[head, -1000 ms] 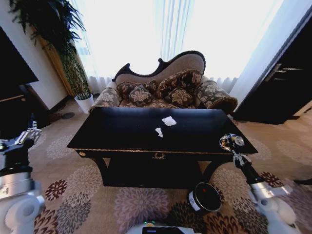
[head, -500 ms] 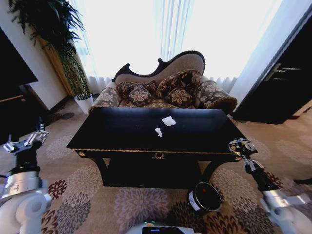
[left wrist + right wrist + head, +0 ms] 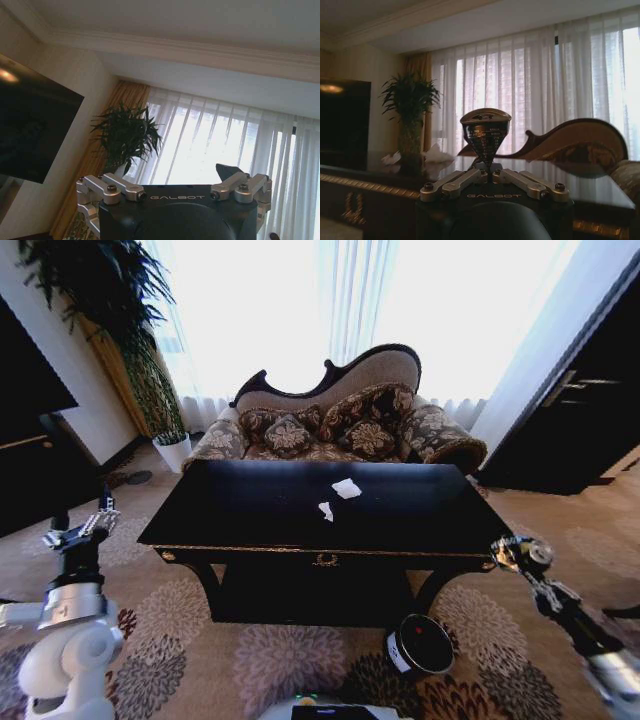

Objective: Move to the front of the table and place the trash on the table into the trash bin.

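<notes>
Robot stands in front of a glossy black tabletop [image 3: 250, 510] w/ gold trim, a patterned sofa [image 3: 340, 420] right behind it and bright curtained windows beyond. Two crumpled white paper scraps [image 3: 346, 488] lie near the middle of the tabletop, one just beside the other, apart from both arms. Right pincer [image 3: 522, 553] is off the tabletop's front right corner, raised above the carpet, clamped on a crushed metal can [image 3: 485, 131] that stands upright btwn its fingers; in the right wrist view the can sits centred in the grip, tabletop edge close behind it. The trash bin [image 3: 421, 643], black w/ a white label, lies low on the carpet in front of the tabletop, nearer the robot's base, mouth facing up, well below and inboard of the held can. Left pincer [image 3: 82, 530] is held up off the tabletop's left side, fingers spread apart, empty, pointing forward and somewhat upward. Likely risks, as I judge it: the can is crushed, so its sides are uneven and it could slip or twist out if the arm swings fast; the bin's small mouth means a release from too high or off-centre could bounce the can onto the carpet; the right arm could also clip the tabletop corner or leg on the way down.
</notes>
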Controlling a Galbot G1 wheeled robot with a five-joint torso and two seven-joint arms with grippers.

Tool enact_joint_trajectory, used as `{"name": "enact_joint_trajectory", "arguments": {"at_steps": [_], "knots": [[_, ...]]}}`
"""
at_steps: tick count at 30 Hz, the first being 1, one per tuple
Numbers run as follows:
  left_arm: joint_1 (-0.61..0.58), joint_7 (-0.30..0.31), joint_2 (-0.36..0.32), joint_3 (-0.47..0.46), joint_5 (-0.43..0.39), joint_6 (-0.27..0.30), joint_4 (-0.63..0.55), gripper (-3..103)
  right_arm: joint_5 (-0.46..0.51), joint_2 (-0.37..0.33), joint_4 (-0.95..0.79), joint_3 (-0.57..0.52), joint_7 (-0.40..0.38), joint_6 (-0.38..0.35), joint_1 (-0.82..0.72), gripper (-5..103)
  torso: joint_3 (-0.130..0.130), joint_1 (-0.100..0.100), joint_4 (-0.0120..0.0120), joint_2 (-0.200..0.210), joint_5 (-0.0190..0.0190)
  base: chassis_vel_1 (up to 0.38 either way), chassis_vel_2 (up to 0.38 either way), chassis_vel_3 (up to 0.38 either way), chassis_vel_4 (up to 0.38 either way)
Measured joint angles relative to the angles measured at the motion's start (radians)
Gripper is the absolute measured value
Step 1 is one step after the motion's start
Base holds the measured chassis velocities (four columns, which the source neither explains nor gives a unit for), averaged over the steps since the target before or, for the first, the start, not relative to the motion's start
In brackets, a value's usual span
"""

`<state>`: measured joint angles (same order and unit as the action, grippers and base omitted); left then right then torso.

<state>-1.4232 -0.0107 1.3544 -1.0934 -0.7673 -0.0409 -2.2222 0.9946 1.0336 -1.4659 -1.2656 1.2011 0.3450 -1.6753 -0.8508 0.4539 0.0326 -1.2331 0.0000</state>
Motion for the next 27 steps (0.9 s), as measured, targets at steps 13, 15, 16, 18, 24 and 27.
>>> {"name": "enact_joint_trajectory", "arguments": {"at_steps": [13, 15, 16, 18, 24, 27], "knots": [[-0.003, 0.004, -0.012, 0.005, 0.000, 0.008, -0.004, 100, -0.130, 0.055, 0.197, 0.183, -0.027, 0.089, 0.059, 0, 0.000, 0.000, 0.0000, 0.000, 0.0001, 0.000, 0.000, 0.000, 0.000], [-0.012, 0.005, -0.021, -0.016, -0.007, 0.007, -0.005, 100, -0.201, 0.084, 0.242, 0.260, -0.090, 0.096, 0.089, 0, 0.000, 0.000, -0.0001, 0.000, -0.0003, 0.000, 0.000, 0.000, 0.000], [-0.012, 0.005, -0.021, -0.016, -0.007, 0.007, -0.005, 100, -0.201, 0.084, 0.242, 0.260, -0.090, 0.096, 0.089, 0, 0.000, 0.000, -0.0001, 0.000, -0.0003, 0.000, 0.000, 0.000, 0.000], [-0.015, 0.005, -0.026, -0.027, -0.012, 0.007, -0.006, 100, -0.242, 0.096, 0.263, 0.289, -0.129, 0.100, 0.103, 0, 0.000, 0.000, -0.0001, 0.000, -0.0002, 0.000, 0.000, 0.000, 0.000], [-0.030, 0.006, -0.044, -0.060, -0.030, 0.003, -0.007, 100, -0.491, 0.117, 0.365, 0.362, -0.377, 0.117, 0.161, 0, 0.000, 0.000, -0.0001, 0.000, -0.0003, 0.000, 0.000, 0.000, 0.000], [-0.035, 0.006, -0.049, -0.065, -0.031, 0.001, -0.006, 100, -0.572, 0.113, 0.415, 0.389, -0.475, 0.124, 0.185, 0, 0.000, 0.000, -0.0001, 0.000, -0.0003, 0.000, 0.000, 0.000, 0.000]]}}
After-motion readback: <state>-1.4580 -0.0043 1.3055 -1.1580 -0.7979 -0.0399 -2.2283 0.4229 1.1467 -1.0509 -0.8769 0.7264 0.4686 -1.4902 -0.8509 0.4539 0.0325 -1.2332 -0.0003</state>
